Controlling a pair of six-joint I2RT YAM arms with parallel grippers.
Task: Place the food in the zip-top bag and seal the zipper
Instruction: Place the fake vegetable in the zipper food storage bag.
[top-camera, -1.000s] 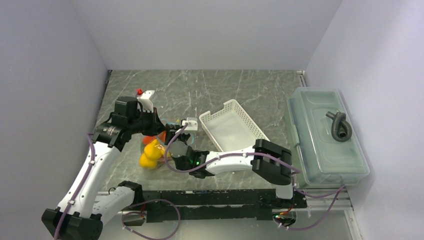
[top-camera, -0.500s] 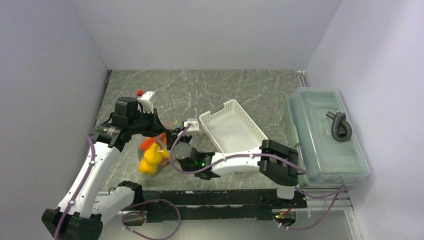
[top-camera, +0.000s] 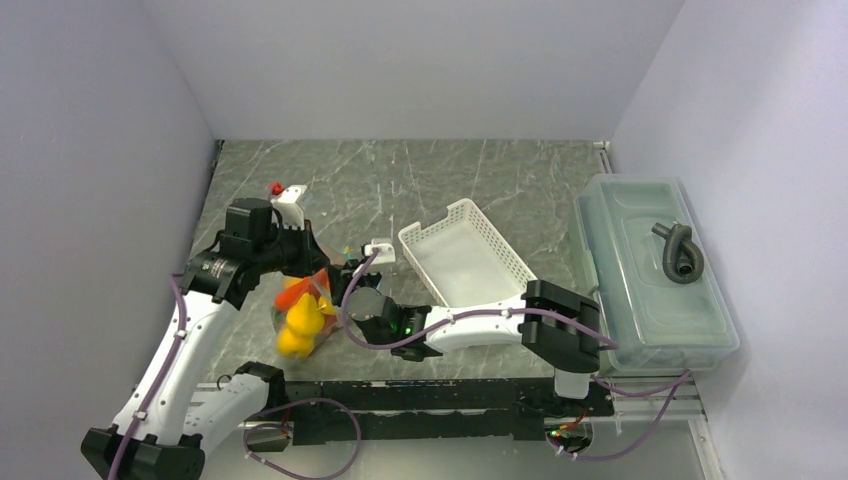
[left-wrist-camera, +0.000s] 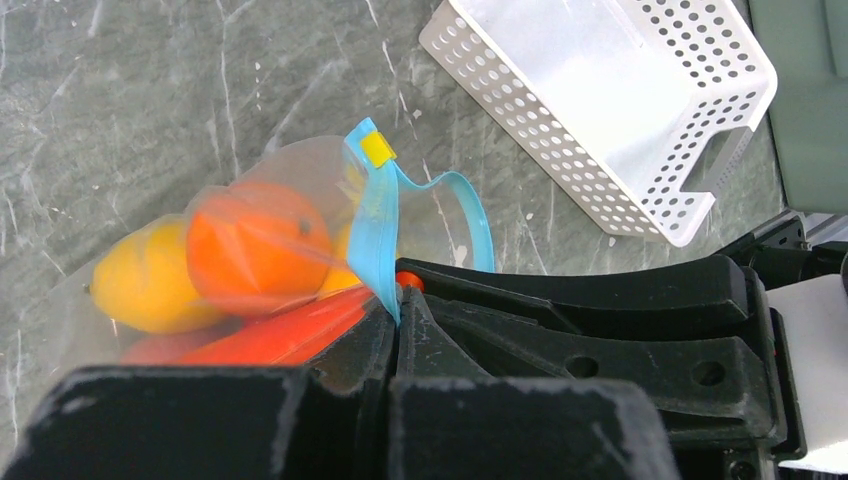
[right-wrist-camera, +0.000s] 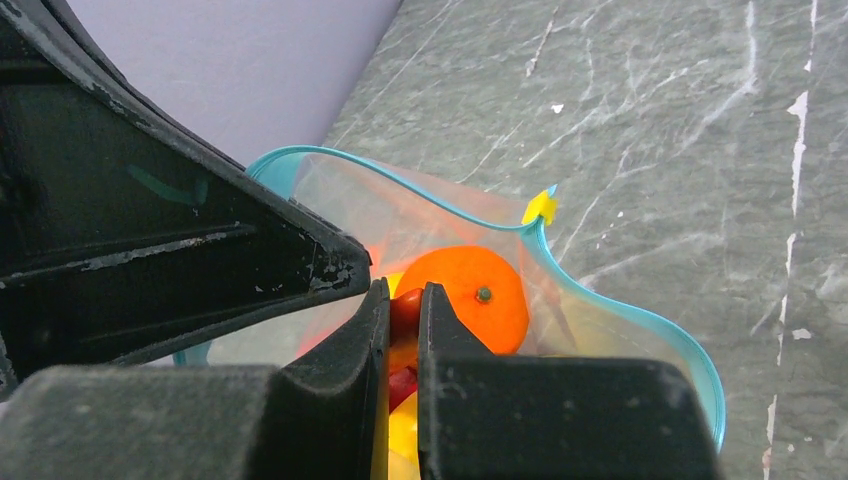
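Note:
The zip-top bag (top-camera: 300, 315) hangs below my left gripper (top-camera: 305, 262), filled with food. In the left wrist view my left gripper (left-wrist-camera: 397, 310) is shut on the teal zipper (left-wrist-camera: 375, 230). Through the clear wall I see an orange (left-wrist-camera: 255, 245), a lemon (left-wrist-camera: 145, 290) and a red-orange piece (left-wrist-camera: 270, 335). A yellow slider tab (left-wrist-camera: 377, 150) sits on the strip. My right gripper (top-camera: 345, 280) is at the bag's mouth. In the right wrist view it (right-wrist-camera: 405, 300) is nearly closed with a small red piece (right-wrist-camera: 405, 312) between its fingers, beside the orange (right-wrist-camera: 465, 295).
A white perforated basket (top-camera: 465, 250) lies tilted right of the bag, also in the left wrist view (left-wrist-camera: 610, 100). A large translucent lidded bin (top-camera: 650, 270) with a grey coiled thing (top-camera: 680, 252) on it stands at the right. Walls close in on both sides.
The bag with the food has moved toward the near edge and a little left. Only my right gripper has moved slightly.

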